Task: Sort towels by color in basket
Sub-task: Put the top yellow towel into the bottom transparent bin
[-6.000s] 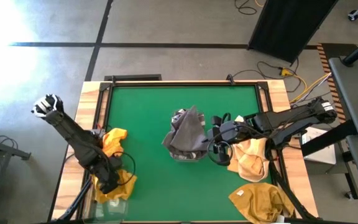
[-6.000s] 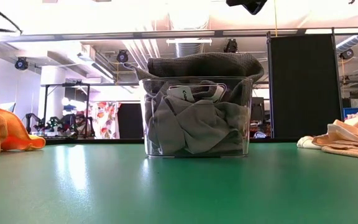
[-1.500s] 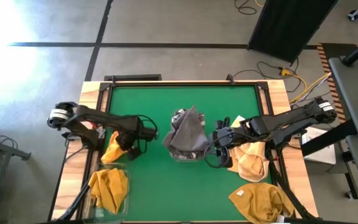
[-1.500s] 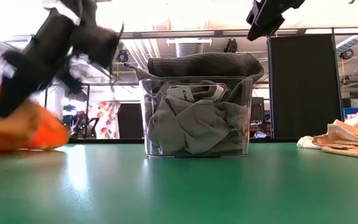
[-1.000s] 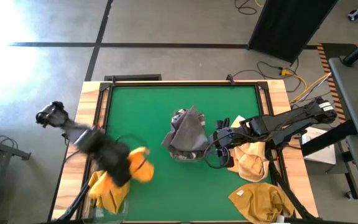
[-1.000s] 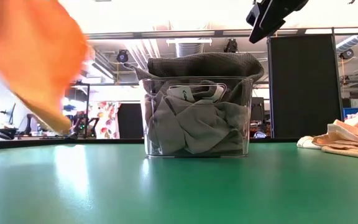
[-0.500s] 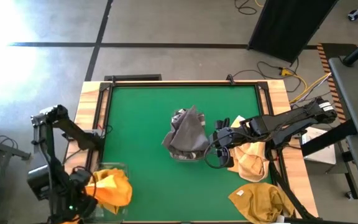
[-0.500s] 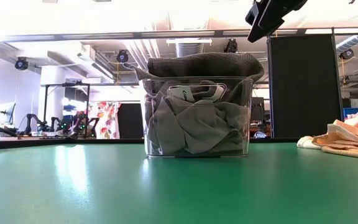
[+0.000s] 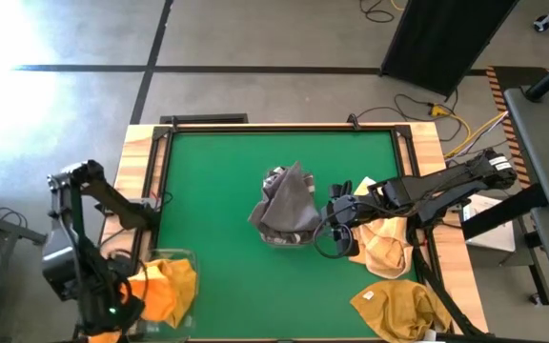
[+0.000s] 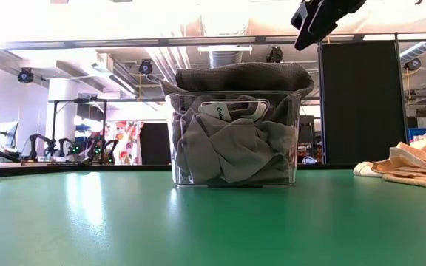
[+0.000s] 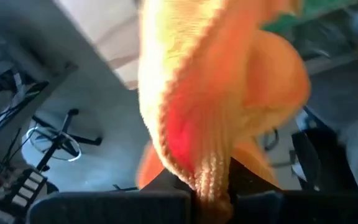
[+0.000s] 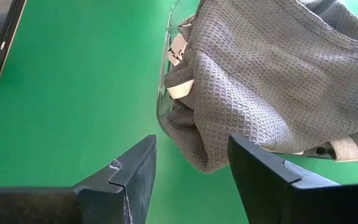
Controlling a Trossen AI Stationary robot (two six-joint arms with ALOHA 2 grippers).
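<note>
A clear basket (image 9: 288, 238) in the middle of the green table is stuffed with grey towels (image 9: 287, 202), the top one draped over its rim (image 10: 235, 77). My right gripper (image 12: 191, 168) hangs open just right of it, above the table and touching nothing; it also shows at the top of the low view (image 10: 320, 18). At the near-left corner my left gripper (image 9: 132, 297) is shut on an orange towel (image 9: 167, 286) over a second clear basket (image 9: 177, 255). A pale yellow towel (image 9: 386, 240) and a mustard towel (image 9: 403, 307) lie at the table's right side. My left gripper pinches a bunched, ribbed fold of the orange towel (image 11: 211, 177) between its two fingers; several layers seem gathered there. The fingers slant downward from the table's left side. The rest of the towel (image 11: 229, 81) bulges out beyond the fingers over the near-left basket; whether it rests on that basket I cannot tell.
Open green table (image 9: 217, 181) lies between the two baskets. The wooden frame (image 9: 141, 162) borders the mat. The right arm (image 9: 437, 191) stretches in from the right edge over the pale yellow towel.
My left gripper has swung with the orange towel from the left part of the mat toward the table's near-left corner, rolling as it went, and now holds it over the corner basket. The towel has left the low view. The right gripper has come down a little and opened slightly more.
</note>
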